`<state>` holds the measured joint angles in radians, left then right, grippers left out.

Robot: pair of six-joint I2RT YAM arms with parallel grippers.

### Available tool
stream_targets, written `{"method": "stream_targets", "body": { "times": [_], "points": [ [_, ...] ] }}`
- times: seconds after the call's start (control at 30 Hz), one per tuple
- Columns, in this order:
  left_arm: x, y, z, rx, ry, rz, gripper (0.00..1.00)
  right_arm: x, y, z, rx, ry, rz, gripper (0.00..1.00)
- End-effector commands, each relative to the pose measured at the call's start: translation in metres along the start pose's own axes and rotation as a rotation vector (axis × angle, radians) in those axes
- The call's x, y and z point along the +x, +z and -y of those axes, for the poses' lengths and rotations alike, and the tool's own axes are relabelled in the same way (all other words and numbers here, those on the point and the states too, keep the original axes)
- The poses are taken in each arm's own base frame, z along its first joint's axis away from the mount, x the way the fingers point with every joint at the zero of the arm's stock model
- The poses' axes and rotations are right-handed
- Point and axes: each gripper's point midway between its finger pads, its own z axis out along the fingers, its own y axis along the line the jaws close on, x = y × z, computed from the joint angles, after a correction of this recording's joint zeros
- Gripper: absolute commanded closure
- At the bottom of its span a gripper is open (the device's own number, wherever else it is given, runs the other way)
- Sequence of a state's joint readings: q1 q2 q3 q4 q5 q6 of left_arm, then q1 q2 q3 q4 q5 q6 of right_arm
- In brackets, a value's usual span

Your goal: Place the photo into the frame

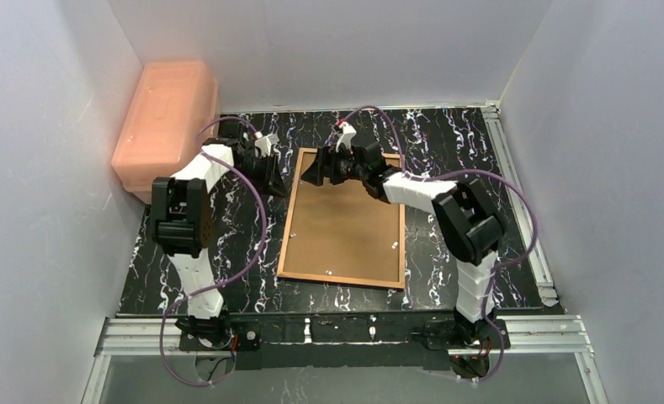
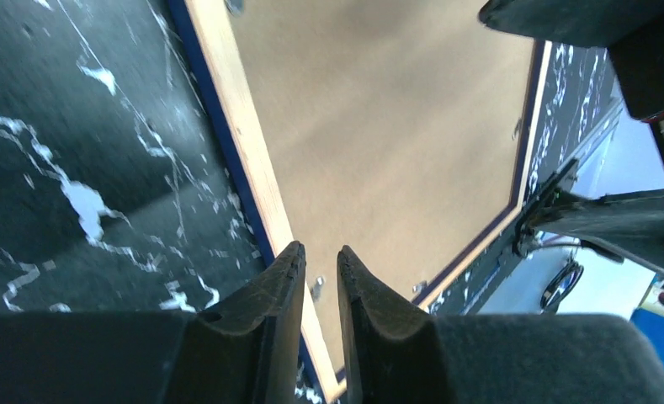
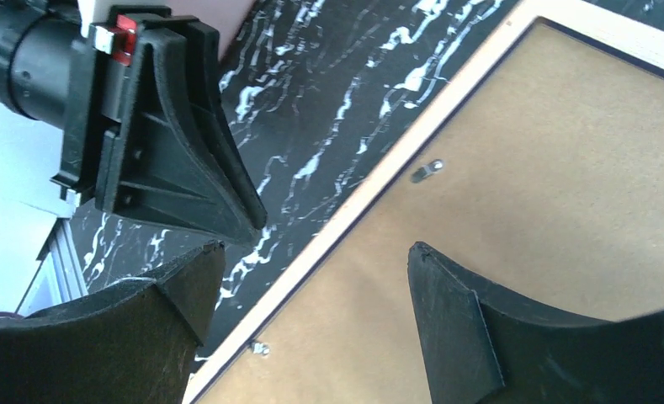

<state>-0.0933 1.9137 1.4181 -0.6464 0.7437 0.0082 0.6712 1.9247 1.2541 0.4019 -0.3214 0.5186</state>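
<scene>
The frame (image 1: 339, 277) lies face down on the black marbled table, its light wood rear edge and navy border showing in the left wrist view (image 2: 246, 139) and right wrist view (image 3: 370, 202). A plain brown backing board (image 1: 345, 223) fills it. The photo is not in view. My left gripper (image 1: 275, 175) hovers at the frame's far left edge, almost shut with a thin gap and nothing in it (image 2: 320, 251). My right gripper (image 1: 318, 172) is wide open and empty above the board's far left corner (image 3: 313, 246).
A pink plastic box (image 1: 167, 118) stands at the far left against the white wall. Small metal retaining tabs (image 3: 429, 171) sit along the frame's inner edge. Aluminium rails run along the front (image 1: 337, 332) and right (image 1: 522, 202). The two grippers are close together.
</scene>
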Motion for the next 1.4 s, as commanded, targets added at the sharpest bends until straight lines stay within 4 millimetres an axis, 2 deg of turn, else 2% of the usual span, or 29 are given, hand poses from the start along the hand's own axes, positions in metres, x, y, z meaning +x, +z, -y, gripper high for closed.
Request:
{"method": "stream_targets", "body": {
  "times": [0.0, 0.2, 0.53, 0.9, 1.37],
  "points": [
    [-0.015, 0.013, -0.012, 0.004, -0.076, -0.014, 0.8, 0.005, 0.02, 0.009, -0.061, 0.014, -0.075, 0.12],
    [-0.026, 0.032, -0.028, -0.001, -0.105, -0.016, 0.82, 0.01, 0.048, 0.027, -0.052, 0.062, -0.083, 0.11],
    [-0.021, 0.048, -0.039, 0.009, -0.13, -0.029, 0.86, 0.016, 0.076, 0.042, -0.058, 0.108, -0.085, 0.11],
    [-0.014, 0.052, -0.045, -0.009, -0.125, -0.036, 0.88, 0.03, 0.085, 0.053, -0.053, 0.164, -0.104, 0.11],
    [-0.009, 0.053, -0.046, -0.012, -0.117, -0.041, 0.9, 0.035, 0.092, 0.05, -0.091, 0.239, -0.087, 0.11]
  ]
}}
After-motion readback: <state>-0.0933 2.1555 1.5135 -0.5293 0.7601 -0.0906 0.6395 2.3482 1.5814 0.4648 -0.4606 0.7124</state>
